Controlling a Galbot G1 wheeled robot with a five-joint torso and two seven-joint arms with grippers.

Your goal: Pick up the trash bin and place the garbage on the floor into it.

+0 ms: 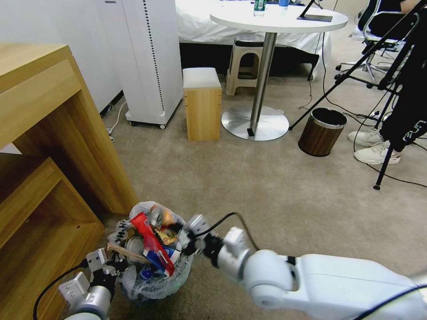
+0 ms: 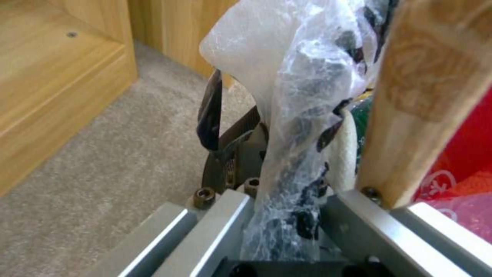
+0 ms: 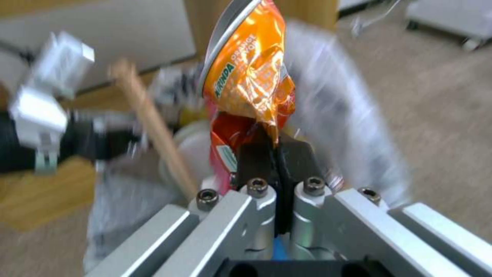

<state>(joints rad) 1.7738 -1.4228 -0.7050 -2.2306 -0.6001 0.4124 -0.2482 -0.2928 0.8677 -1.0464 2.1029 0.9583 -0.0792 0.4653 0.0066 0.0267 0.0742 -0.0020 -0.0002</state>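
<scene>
The right gripper [image 3: 276, 154] has its dark fingers [image 3: 253, 159] pressed together on the lower edge of an orange soda can, which stands up crumpled above them over the trash bin [image 1: 153, 284]. The left gripper [image 2: 287, 181] has its fingers closed on the bin's clear plastic liner [image 2: 292, 96] at the rim on the robot's left side, the bag bunched up between them. The bin sits low in front of the robot, just beside the foot of a wooden shelf unit [image 1: 53, 146], with carpet [image 1: 267, 186] beneath. It is heaped full: a red wrapper [image 1: 149, 240] lies slanted across the top, a wooden stick [image 1: 126, 252] pokes out toward the left gripper, and a blue-white carton [image 1: 165, 254] and crumpled scraps show underneath. To the robot's left the shelf unit stands close against the bin; to the right and ahead the carpet lies open up to a brown wood-grain bin [image 1: 322, 132], a round white table [image 1: 278, 20] on a metal foot, and a small wooden stool [image 1: 202, 103].
</scene>
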